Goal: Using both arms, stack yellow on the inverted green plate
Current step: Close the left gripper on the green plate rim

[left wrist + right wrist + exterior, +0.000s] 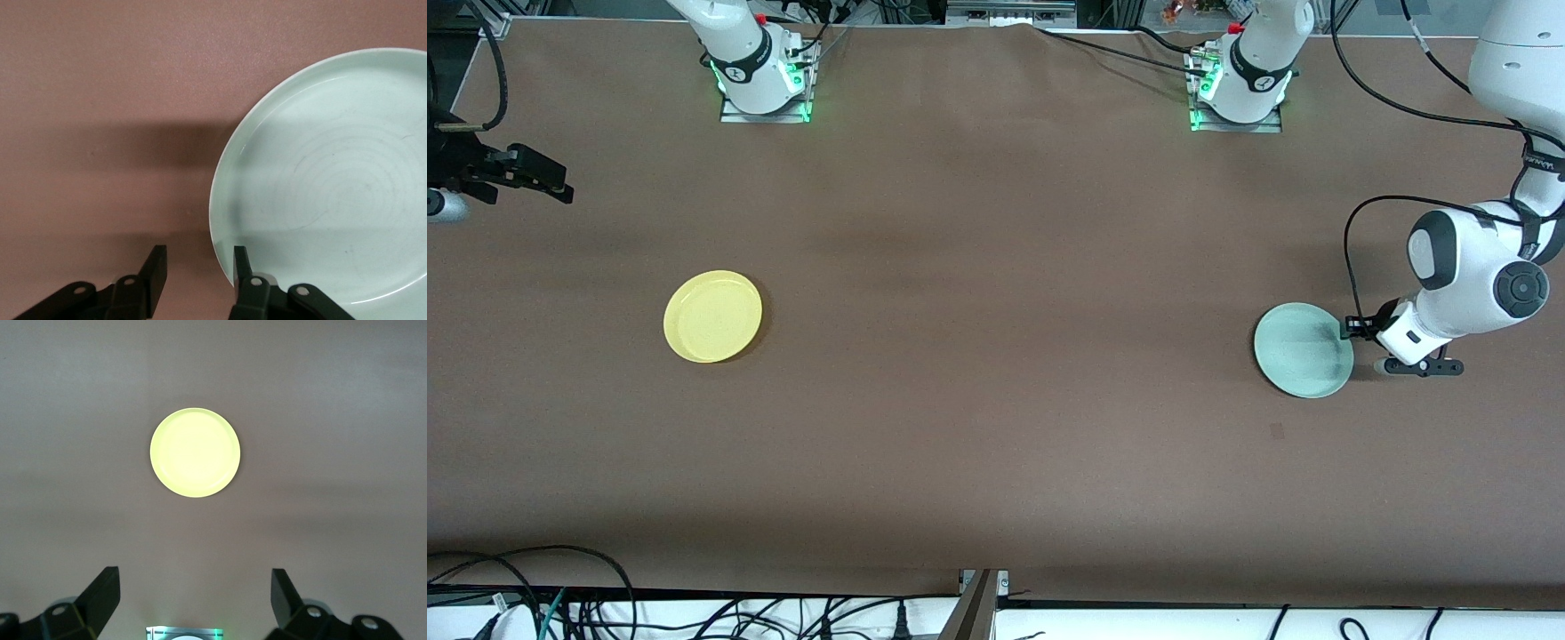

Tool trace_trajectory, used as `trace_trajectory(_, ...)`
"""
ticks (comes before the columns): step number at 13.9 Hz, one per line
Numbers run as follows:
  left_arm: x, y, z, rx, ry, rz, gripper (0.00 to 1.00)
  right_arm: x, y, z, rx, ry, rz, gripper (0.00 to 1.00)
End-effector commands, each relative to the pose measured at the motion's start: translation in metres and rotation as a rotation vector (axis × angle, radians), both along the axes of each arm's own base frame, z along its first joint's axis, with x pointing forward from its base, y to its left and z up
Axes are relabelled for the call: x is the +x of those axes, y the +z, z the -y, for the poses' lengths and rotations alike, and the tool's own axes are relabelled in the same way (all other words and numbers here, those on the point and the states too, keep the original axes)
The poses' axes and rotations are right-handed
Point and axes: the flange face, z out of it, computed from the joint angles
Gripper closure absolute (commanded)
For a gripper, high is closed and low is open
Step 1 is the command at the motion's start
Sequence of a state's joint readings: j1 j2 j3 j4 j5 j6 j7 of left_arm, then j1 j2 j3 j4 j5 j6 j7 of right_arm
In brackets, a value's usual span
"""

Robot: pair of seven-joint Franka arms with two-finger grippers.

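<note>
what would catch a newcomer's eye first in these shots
Two bright plates stand out on the brown table: the yellow plate toward the right arm's end and the pale green plate toward the left arm's end, both rim up. The left pincer is down at the green plate's edge, its fingers astride the rim, while the right pincer waits open, high above the yellow plate.

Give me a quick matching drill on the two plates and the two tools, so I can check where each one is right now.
Things:
1. yellow plate
2. green plate
3. left tool
4. right tool

Places or states:
A. fingers straddling the green plate's rim
B. high over the table, fingers wide open, looking down on the yellow plate
C. alone toward the right arm's end
D. right side up, toward the left arm's end

Pairs: 1-C, 2-D, 3-A, 4-B
</note>
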State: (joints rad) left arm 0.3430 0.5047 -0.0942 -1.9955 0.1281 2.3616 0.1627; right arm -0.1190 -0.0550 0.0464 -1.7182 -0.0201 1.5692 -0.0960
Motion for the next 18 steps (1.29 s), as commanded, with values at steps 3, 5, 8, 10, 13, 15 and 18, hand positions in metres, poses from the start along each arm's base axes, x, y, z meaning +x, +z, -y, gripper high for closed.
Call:
trace_trajectory(3,0.001,0.005,0.002,0.013,-0.022,-0.012,0.53,0.002,0.004,0.002,-0.020,-0.008,0.005,0.00)
trace_trajectory(5,0.002,0.004,0.007,0.013,-0.001,-0.014,0.53,0.001,0.004,0.002,-0.020,-0.010,0.002,0.00)
trace_trajectory(8,0.004,0.005,0.008,0.013,0.002,-0.009,0.53,0.001,0.004,0.002,-0.020,-0.010,0.002,0.00)
trace_trajectory(10,0.006,0.006,0.008,0.014,0.001,-0.006,0.59,0.001,0.005,-0.002,-0.020,-0.004,0.004,0.00)
trace_trajectory(13,0.007,0.007,0.007,0.015,0.000,-0.004,0.63,0.001,0.005,-0.002,-0.020,-0.002,0.004,0.00)
trace_trajectory(15,0.007,0.005,0.008,0.014,0.001,-0.006,0.65,0.001,0.004,-0.002,-0.020,-0.002,0.002,0.00)
trace_trajectory(18,0.006,0.000,0.008,0.012,0.013,-0.013,0.65,0.001,0.005,-0.002,-0.020,-0.002,0.004,0.00)
